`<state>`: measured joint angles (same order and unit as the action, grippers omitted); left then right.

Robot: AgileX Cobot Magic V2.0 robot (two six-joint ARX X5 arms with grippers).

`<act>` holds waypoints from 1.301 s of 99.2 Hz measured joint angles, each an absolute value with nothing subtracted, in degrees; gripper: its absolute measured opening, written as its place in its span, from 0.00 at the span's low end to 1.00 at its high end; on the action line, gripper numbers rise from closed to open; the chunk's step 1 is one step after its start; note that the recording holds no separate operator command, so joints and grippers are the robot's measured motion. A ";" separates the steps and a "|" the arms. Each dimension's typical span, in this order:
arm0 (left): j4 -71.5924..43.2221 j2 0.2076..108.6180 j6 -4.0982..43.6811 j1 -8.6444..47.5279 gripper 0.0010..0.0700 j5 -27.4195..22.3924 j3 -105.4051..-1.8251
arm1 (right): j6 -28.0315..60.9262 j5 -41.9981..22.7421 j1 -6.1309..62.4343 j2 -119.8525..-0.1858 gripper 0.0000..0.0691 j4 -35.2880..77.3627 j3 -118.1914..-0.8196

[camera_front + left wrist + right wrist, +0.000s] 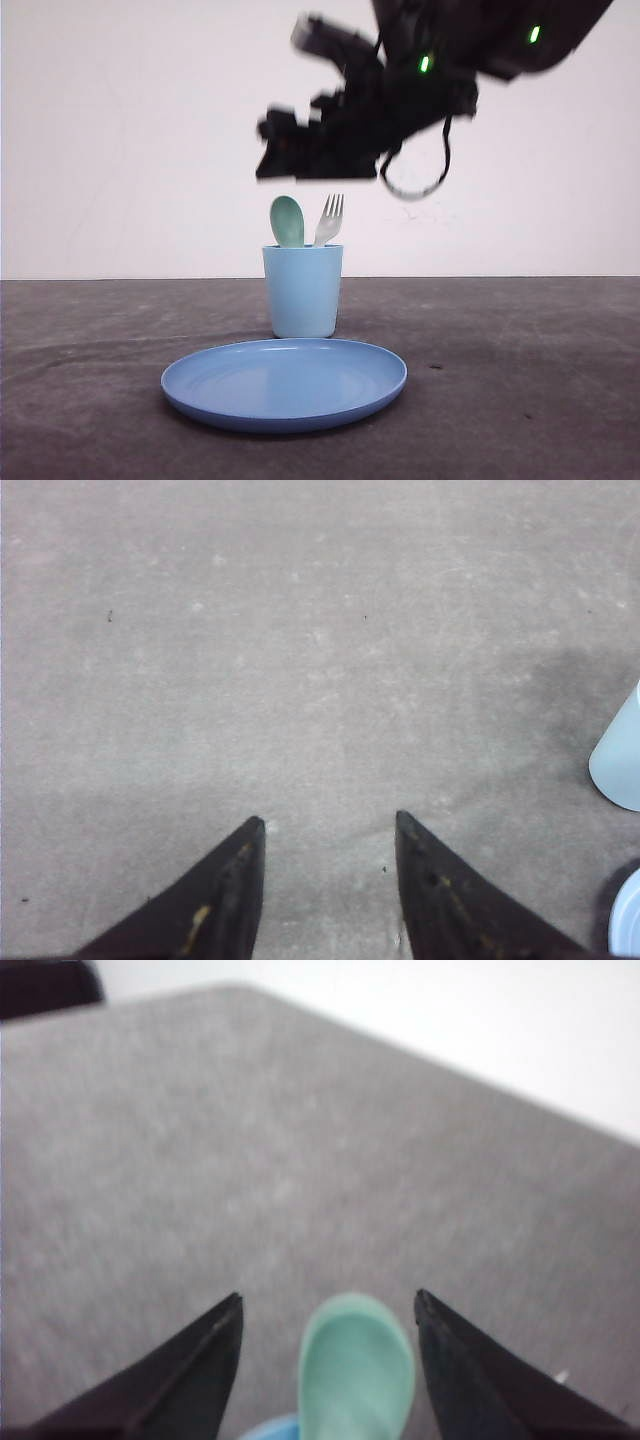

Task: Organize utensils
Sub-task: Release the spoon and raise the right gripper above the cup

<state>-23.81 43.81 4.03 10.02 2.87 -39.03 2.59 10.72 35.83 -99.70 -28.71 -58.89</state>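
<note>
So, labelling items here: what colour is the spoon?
Pale mint green spoon, clearest in the front view.

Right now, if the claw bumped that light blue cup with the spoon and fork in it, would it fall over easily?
Probably fairly easily. The cup looks like thin plastic, so likely light. It is taller than wide, and the spoon and fork stick up above its rim, raising the weight. The table looks matte, so it may tip rather than slide.

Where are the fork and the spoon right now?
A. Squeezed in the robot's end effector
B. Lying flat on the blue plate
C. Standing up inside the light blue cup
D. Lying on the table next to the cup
C. The green spoon and the white fork both stick up out of the light blue cup, behind the plate, and the right end effector is open with the spoon's bowl between its fingers.
</note>
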 joint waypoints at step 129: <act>-23.81 43.81 4.03 10.02 0.33 2.87 -39.03 | -1.83 8.99 31.79 -76.12 0.98 9.65 -48.05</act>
<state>-23.81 43.81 4.03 10.02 2.87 -39.03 -1.83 8.99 31.79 -76.12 9.65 -48.05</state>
